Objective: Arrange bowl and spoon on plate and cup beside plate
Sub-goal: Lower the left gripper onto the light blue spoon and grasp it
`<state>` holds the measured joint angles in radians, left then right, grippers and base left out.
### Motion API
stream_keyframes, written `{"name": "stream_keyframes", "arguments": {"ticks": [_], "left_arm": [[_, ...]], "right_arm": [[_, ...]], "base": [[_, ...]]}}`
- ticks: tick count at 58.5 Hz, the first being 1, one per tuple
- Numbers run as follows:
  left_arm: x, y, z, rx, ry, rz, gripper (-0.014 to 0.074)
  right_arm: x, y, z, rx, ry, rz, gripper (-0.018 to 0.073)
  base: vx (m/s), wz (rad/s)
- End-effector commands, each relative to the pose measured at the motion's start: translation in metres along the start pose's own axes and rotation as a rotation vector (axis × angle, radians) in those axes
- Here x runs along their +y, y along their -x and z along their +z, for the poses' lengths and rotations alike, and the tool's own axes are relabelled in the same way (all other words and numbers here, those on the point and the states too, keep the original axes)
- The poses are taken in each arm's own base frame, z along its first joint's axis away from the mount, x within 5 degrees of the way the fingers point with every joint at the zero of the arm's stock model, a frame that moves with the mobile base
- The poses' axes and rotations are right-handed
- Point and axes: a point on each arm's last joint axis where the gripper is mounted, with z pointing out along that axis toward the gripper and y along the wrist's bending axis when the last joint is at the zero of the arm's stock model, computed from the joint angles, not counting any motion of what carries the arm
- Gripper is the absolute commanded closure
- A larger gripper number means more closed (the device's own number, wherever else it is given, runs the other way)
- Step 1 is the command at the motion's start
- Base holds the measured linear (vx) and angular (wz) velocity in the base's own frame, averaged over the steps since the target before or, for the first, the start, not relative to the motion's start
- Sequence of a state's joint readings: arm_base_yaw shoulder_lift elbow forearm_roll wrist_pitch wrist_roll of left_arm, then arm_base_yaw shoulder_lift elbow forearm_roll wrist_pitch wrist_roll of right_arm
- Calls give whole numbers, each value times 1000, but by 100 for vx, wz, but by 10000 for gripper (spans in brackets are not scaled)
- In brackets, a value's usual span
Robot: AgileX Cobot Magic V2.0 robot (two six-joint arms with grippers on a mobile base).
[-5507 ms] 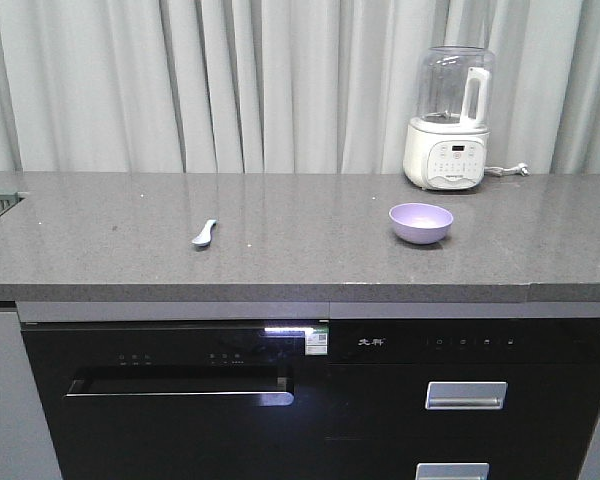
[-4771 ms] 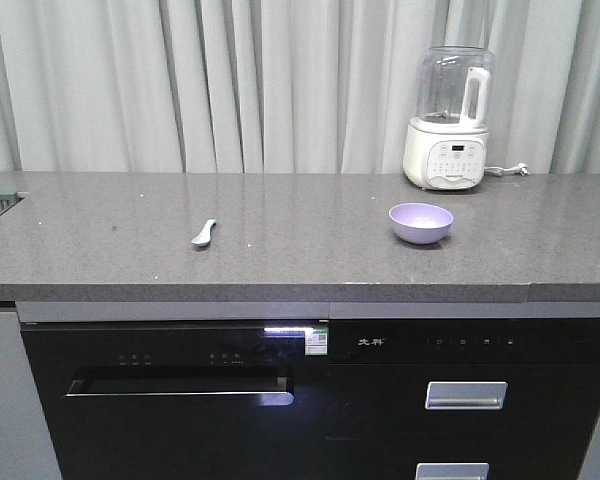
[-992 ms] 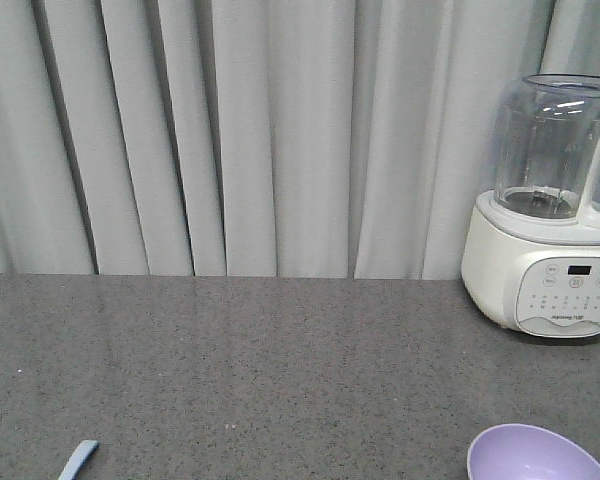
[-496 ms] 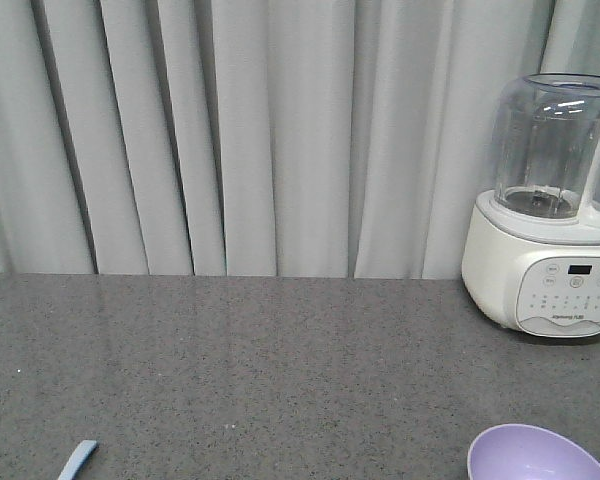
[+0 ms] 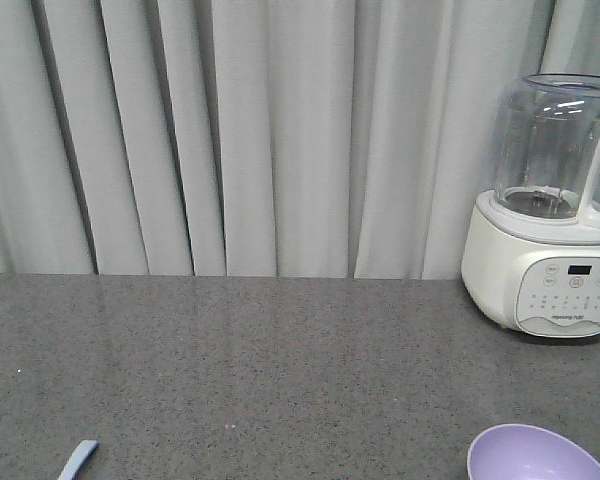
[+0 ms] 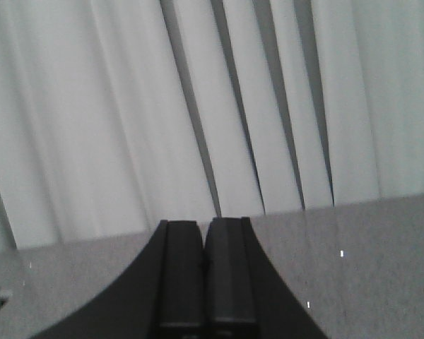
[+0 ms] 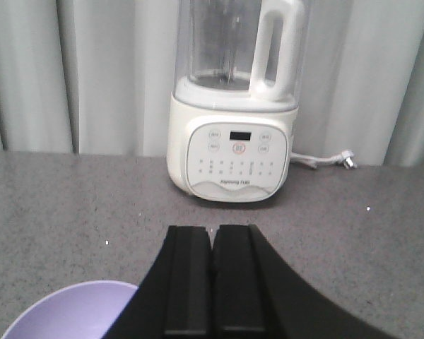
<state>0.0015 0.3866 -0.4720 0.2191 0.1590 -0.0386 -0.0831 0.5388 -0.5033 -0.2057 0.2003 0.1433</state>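
Note:
The lavender bowl (image 5: 535,455) sits at the bottom right edge of the front view, partly cut off. It shows again in the right wrist view as the bowl (image 7: 71,311), just left of my right gripper (image 7: 213,229), which is shut and holds nothing. The tip of the pale blue spoon (image 5: 78,459) pokes in at the bottom left of the front view. My left gripper (image 6: 203,224) is shut and empty above bare counter. No plate or cup is in view.
A white blender (image 5: 555,220) with a clear jug stands at the back right of the grey counter (image 5: 260,370); it fills the right wrist view as the blender (image 7: 234,106), with its cord (image 7: 325,159). Grey curtains (image 5: 230,130) hang behind.
Since about five seconds ago the front view has closed in on the counter, so the bowl and spoon now sit at its bottom edge. Nothing on the counter has moved in the last second.

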Motion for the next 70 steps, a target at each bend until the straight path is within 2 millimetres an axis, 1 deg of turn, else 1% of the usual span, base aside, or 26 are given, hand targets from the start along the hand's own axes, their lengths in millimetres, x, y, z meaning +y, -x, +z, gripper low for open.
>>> {"name": "stream_keyframes", "arguments": {"ticks": [1, 8, 15, 18, 21, 24, 30, 35, 39, 44, 51, 57, 62, 70], "left_arm": [[1, 5, 9, 27, -2, 4, 538], [0, -6, 17, 143, -6, 6, 433], [0, -9, 22, 168, -10, 8, 281], [-1, -9, 24, 172, -12, 8, 222], [-1, -10, 25, 180, -14, 8, 176], [-1, -10, 27, 175, -16, -12, 137], [-4, -14, 36, 207, -31, -67, 83], [-7, -23, 45, 298, -46, -114, 72], [-9, -22, 55, 384, -67, -154, 71], [-14, -10, 73, 472, -124, -160, 71], [-24, 13, 100, 532, -238, -127, 71], [-36, 21, 130, 590, -321, -153, 71], [-44, 18, 156, 648, -349, -197, 71], [-63, 2, 190, 742, -395, -185, 71]], "right_arm": [[1, 15, 8, -66, 10, -25, 520], [1, 10, 17, -19, 12, -26, 439], [1, 6, 22, 23, 11, -27, 307], [2, 5, 24, 31, 11, -27, 230], [2, 5, 25, 35, 12, -28, 157], [2, 4, 26, 39, 12, -28, 102], [2, 4, 26, 40, 12, -28, 33], [2, 4, 26, 40, 12, -28, 22], [2, 4, 26, 40, 12, -28, 22], [2, 4, 26, 40, 12, -28, 22], [2, 4, 26, 40, 12, -28, 22], [2, 4, 26, 40, 12, -28, 22], [2, 4, 26, 41, 12, -28, 22], [2, 4, 26, 41, 12, -28, 22]], "base": [[0, 0], [0, 0], [0, 0], [0, 0], [0, 0], [0, 0], [0, 0], [0, 0], [0, 0], [0, 0], [0, 0], [0, 0], [0, 0], [0, 0]]}}
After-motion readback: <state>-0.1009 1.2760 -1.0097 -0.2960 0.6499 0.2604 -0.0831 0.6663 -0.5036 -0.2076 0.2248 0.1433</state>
